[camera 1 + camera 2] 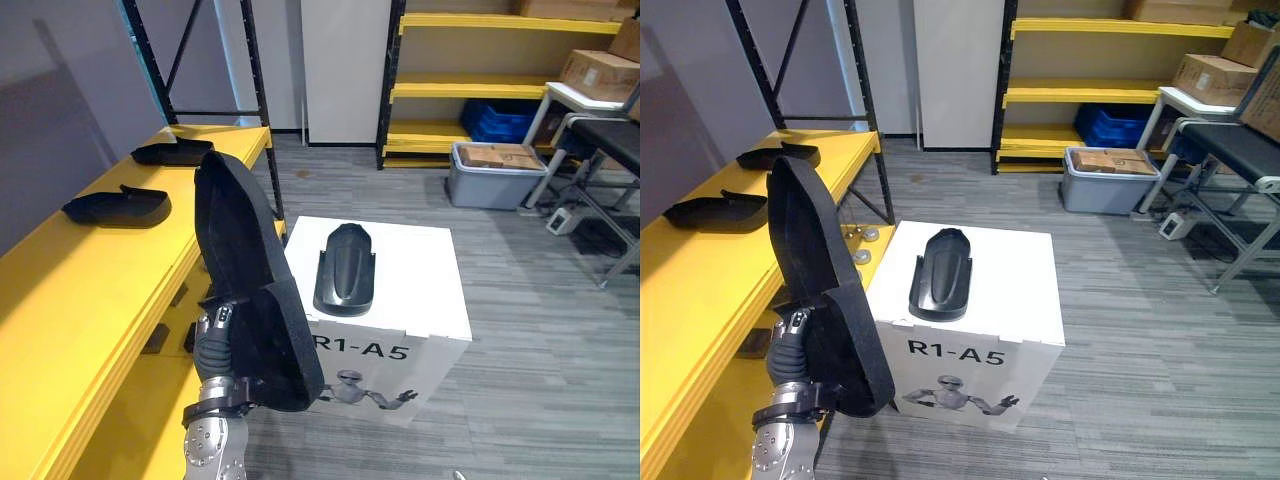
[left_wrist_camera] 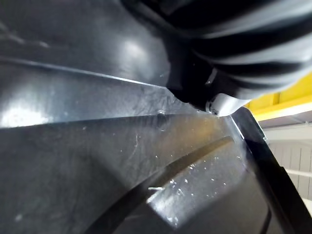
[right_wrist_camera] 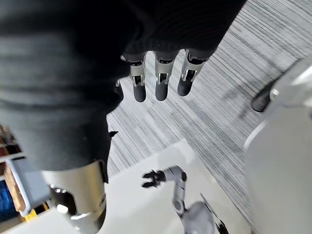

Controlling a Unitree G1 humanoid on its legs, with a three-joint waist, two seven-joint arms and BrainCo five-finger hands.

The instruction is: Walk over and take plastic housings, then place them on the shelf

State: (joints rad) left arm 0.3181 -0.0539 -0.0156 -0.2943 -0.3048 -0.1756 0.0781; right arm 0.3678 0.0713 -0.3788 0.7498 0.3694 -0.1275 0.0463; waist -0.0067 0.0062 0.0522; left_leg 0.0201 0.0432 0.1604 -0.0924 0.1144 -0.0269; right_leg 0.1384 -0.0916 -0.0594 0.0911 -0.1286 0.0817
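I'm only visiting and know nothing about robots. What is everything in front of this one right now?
Shelf: one, yellow, at left.
Box: one, white, on the floor in the middle.
Housings: four, black; two on the shelf, one on the box, one upright against the left hand.
Rack: one, yellow and black, at the back.
Crate: one, blue, low by the rack.
Bin: one, grey, on the floor by the rack.
Cartons: several, brown, one on the bin, others back right.
Left hand: dark cover, behind the upright housing.
Right hand: fingers straight, over the floor beside the box.
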